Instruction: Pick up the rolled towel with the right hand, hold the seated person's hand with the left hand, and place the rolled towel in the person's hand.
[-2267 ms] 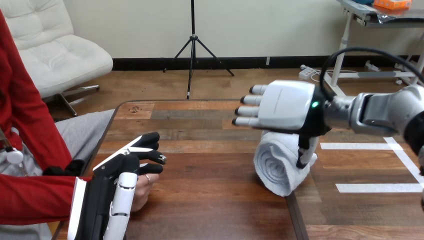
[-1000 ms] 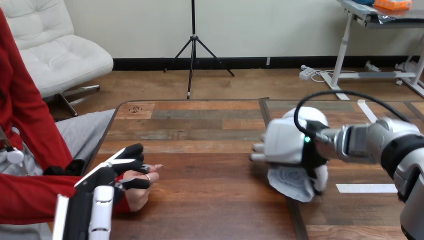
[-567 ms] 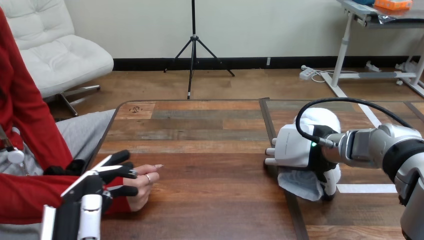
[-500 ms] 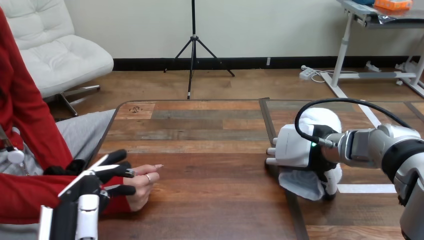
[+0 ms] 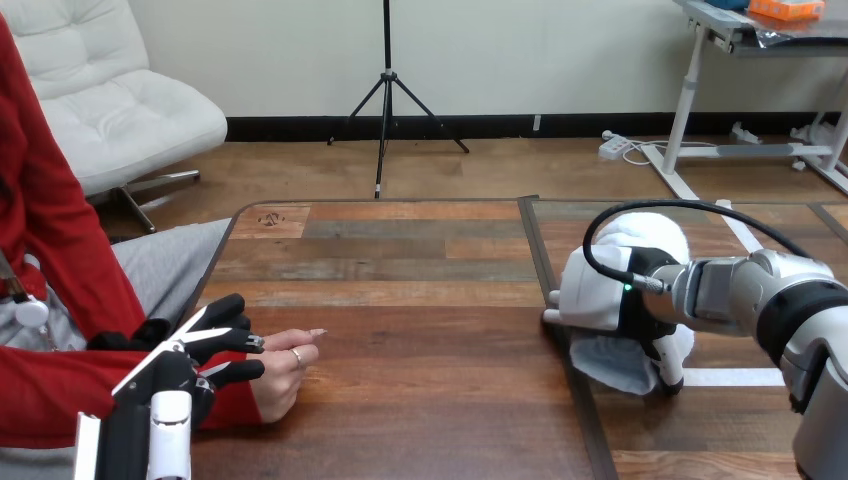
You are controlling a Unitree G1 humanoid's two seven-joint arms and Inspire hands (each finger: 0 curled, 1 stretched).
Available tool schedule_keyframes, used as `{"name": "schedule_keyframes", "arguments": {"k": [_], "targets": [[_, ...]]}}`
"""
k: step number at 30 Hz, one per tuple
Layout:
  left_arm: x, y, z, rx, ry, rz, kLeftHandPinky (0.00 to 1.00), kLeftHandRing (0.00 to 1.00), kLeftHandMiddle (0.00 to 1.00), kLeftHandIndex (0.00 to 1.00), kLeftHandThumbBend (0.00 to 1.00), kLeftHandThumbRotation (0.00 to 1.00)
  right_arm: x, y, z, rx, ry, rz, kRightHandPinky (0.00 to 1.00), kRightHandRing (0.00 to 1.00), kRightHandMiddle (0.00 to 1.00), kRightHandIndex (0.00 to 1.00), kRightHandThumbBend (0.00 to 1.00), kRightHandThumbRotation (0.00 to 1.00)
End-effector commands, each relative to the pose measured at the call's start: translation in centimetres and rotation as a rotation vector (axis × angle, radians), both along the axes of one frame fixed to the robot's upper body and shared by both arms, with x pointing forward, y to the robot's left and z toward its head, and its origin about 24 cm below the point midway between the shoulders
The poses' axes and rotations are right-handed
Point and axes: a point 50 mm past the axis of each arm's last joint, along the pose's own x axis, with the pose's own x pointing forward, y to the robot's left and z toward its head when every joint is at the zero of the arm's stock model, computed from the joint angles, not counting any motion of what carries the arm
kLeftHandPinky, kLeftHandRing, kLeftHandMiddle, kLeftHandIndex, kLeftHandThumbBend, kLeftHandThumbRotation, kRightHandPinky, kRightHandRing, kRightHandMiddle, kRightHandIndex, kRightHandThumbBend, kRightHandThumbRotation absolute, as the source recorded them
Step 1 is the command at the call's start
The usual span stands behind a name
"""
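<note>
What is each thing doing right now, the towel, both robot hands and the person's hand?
rolled towel, rolled up, under the right hand.
right hand, fingers open over the rolled towel.
person's hand, loosely curled, resting on the table.
left hand, fingers half curled, over the person's hand.

Robot lab, wooden table (image 5: 400,270) with white tape marks (image 5: 740,377), robot hand (image 5: 595,295)

One table (image 5: 420,410) is shown, bearing one rolled towel (image 5: 652,236) and one person's hand (image 5: 285,378). Two robot hands are counted above it: left hand (image 5: 196,352), right hand (image 5: 590,295).
</note>
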Motion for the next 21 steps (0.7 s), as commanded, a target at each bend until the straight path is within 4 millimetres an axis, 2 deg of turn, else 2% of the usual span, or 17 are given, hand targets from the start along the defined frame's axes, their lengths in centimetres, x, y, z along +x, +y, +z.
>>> {"name": "schedule_keyframes", "arguments": {"k": [1, 5, 7, 16, 21], "targets": [[0.31, -0.22, 1.23, -0.036, -0.084, 0.034, 0.66, 0.8, 0.81, 0.55, 0.5, 1.0, -0.34, -1.03, -0.76, 0.011, -0.001, -0.099, 0.32, 0.38, 0.46, 0.56, 1.0, 0.18], [0.28, -0.13, 1.26, -0.04, -0.08, 0.038, 0.67, 0.8, 0.81, 0.55, 0.51, 1.0, -0.49, -1.18, -0.92, 0.064, -0.011, -0.114, 0.19, 0.24, 0.3, 0.43, 0.99, 0.12], [0.3, -0.1, 1.27, -0.04, -0.079, 0.039, 0.68, 0.8, 0.8, 0.55, 0.51, 1.0, -0.53, -1.24, -0.96, 0.082, -0.015, -0.119, 0.15, 0.19, 0.26, 0.39, 0.92, 0.06], [0.5, -0.01, 1.3, -0.048, -0.08, 0.034, 0.7, 0.81, 0.8, 0.54, 0.53, 1.0, -0.61, -1.5, -1.05, 0.152, -0.033, -0.166, 0.14, 0.19, 0.25, 0.34, 0.72, 0.01], [0.69, -0.03, 1.33, -0.046, -0.087, 0.031, 0.7, 0.8, 0.8, 0.54, 0.52, 1.0, -0.49, -1.49, -0.85, 0.158, -0.039, -0.171, 0.14, 0.19, 0.25, 0.33, 0.69, 0.0]]}}
